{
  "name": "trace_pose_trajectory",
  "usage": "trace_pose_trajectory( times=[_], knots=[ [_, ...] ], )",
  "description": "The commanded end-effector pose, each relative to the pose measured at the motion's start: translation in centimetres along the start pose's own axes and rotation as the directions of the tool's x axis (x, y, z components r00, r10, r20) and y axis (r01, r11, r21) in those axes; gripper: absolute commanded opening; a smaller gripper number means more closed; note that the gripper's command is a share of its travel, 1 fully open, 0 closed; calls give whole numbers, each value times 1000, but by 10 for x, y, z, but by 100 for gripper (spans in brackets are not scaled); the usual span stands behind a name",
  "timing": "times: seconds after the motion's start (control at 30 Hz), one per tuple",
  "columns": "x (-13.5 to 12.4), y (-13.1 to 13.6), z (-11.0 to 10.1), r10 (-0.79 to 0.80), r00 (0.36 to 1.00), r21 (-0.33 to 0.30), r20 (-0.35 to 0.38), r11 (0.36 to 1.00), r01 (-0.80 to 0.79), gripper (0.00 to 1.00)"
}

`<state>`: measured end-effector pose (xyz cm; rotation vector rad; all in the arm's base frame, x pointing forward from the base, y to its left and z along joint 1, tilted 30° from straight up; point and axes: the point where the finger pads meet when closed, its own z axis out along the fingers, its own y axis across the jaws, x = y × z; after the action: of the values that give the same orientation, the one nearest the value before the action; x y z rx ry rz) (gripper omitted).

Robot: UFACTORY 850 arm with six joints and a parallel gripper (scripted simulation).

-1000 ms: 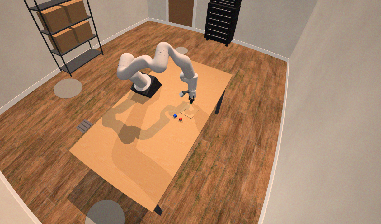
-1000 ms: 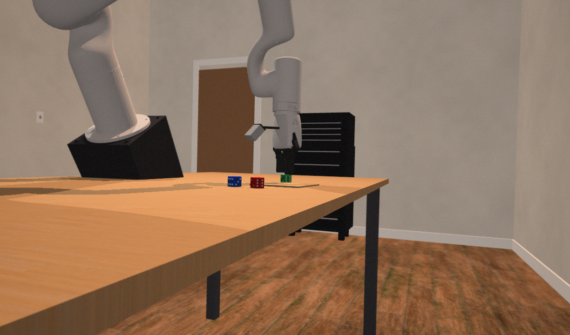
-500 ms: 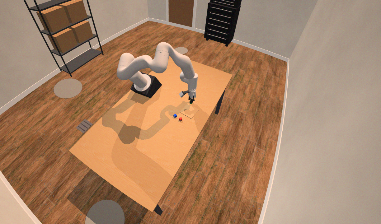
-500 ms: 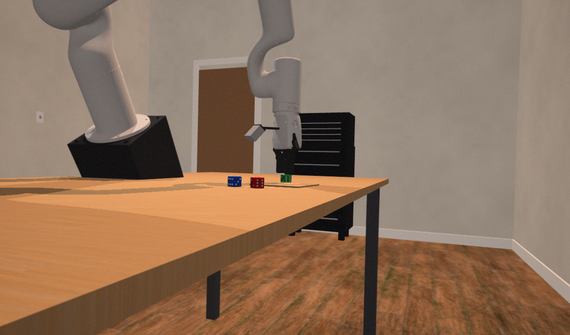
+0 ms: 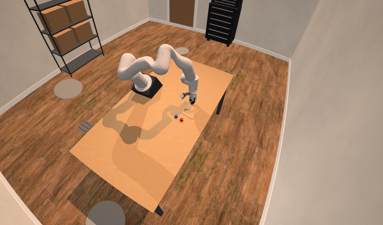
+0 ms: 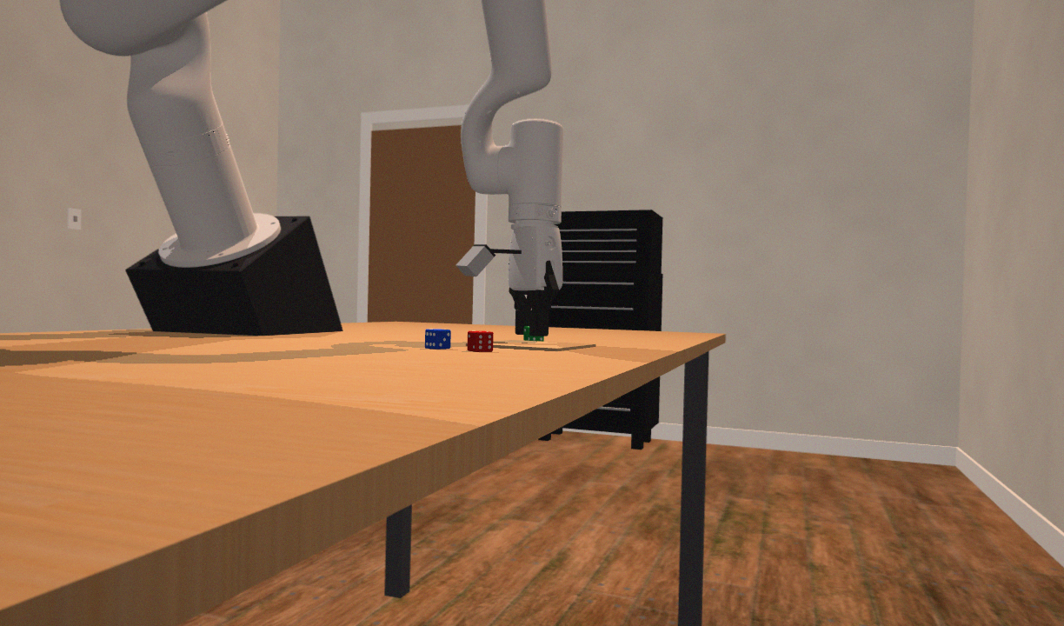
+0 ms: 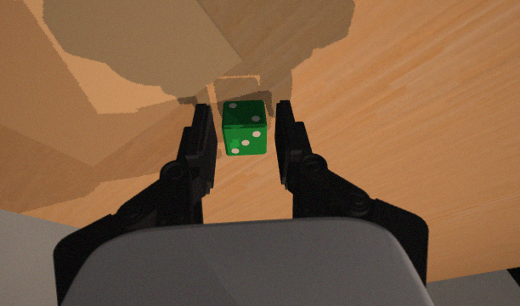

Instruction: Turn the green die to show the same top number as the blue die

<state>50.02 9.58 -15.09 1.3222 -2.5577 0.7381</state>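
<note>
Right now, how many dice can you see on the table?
3. The blue die and red die sit side by side on the bare table beside the mat. The green die is beside the mat, between the open gripper fingers. None seem hidden.

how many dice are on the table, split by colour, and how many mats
green die: 1
blue die: 1
red die: 1
mat: 1
total: 4 things, 3 dice and 1 mat
</note>
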Motion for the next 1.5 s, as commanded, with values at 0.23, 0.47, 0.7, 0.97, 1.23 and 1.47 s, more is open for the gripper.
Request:
trace_pose_trajectory(
  times=[0.23, 0.47, 0.7, 0.97, 1.23, 1.47],
  knots=[
    [-1, -1, 8, 0, 1000, 1, 2, 1000, 0, 42],
    [-1, -1, 8, 0, 1000, 1, 2, 1000, 0, 42],
    [-1, -1, 8, 0, 1000, 1, 2, 1000, 0, 42],
    [-1, -1, 8, 0, 1000, 1, 2, 1000, 0, 42],
    [-1, -1, 8, 0, 1000, 1, 2, 1000, 0, 42],
    [-1, -1, 8, 0, 1000, 1, 2, 1000, 0, 21]
  ],
)
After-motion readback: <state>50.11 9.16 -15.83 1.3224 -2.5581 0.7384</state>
